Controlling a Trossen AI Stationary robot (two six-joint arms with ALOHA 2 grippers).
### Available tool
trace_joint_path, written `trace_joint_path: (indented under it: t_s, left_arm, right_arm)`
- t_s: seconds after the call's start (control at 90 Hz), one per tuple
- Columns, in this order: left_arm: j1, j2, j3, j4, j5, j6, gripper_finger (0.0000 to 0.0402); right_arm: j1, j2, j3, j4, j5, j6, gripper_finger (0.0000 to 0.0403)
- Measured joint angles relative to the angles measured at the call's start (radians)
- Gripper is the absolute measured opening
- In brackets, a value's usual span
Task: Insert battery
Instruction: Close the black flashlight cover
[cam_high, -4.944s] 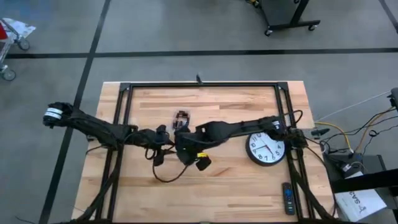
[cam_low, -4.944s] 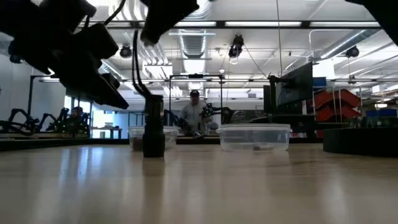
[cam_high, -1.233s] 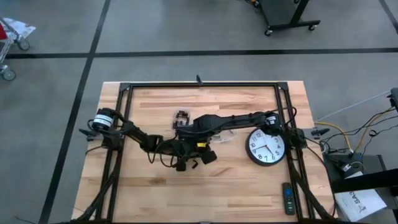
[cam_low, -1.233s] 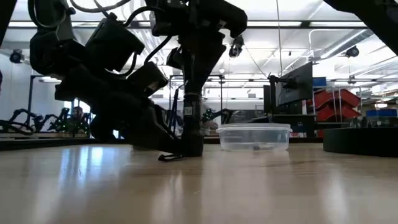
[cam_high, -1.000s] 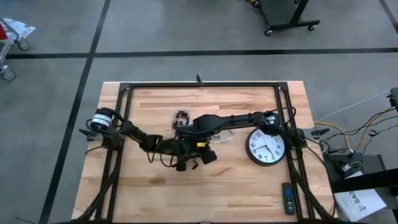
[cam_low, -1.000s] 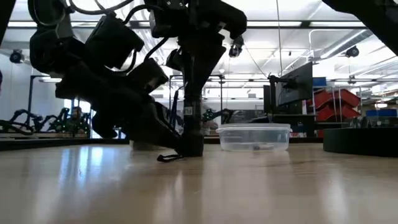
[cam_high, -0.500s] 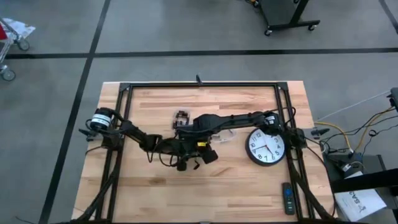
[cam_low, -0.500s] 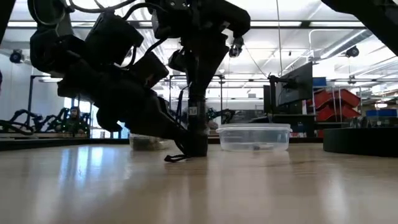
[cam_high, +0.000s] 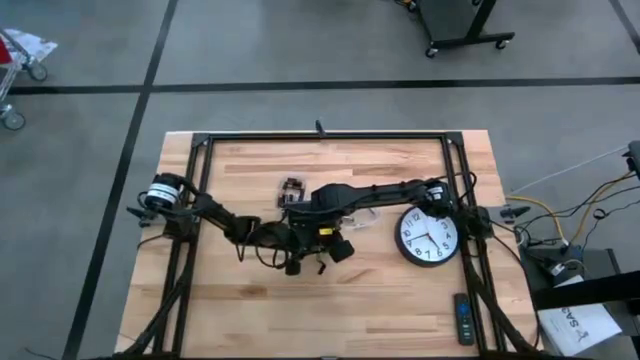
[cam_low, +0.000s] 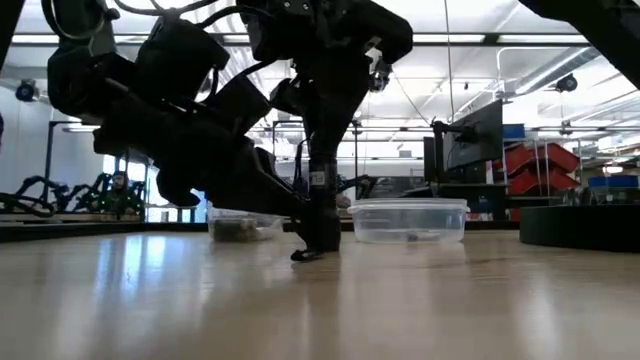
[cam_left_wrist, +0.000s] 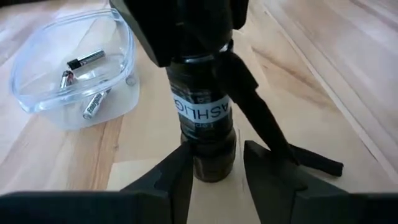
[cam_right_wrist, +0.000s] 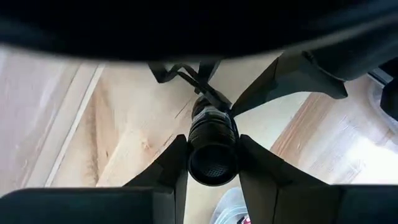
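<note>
At the middle of the table (cam_high: 400, 290) the flashlight (cam_left_wrist: 205, 118) stands upright, my right gripper (cam_right_wrist: 213, 163) clamped on its top and my left gripper (cam_left_wrist: 213, 167) squeezing its base, so I judge I must next unscrew the flashlight's cap, which is still on.
</note>
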Motion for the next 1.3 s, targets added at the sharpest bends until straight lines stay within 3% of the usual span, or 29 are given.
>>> trace_joint_path:
  t_s: [0.333, 0.567, 1.3]
  left_arm:
    - [0.0, 0.0, 0.035, 0.006, -0.001, 0.015, 0.0103]
    - [0.001, 0.0, 0.081, -0.085, -0.006, 0.047, 0.0102]
    - [0.001, 0.001, 0.081, -0.092, -0.03, 0.047, 0.0107]
  right_arm:
    - [0.004, -0.01, 0.0, -0.027, -0.002, -0.001, 0.0088]
    - [0.017, -0.013, 0.0, -0.072, -0.005, 0.014, 0.0088]
    - [0.02, -0.013, -0.005, -0.04, 0.025, 0.042, 0.0087]
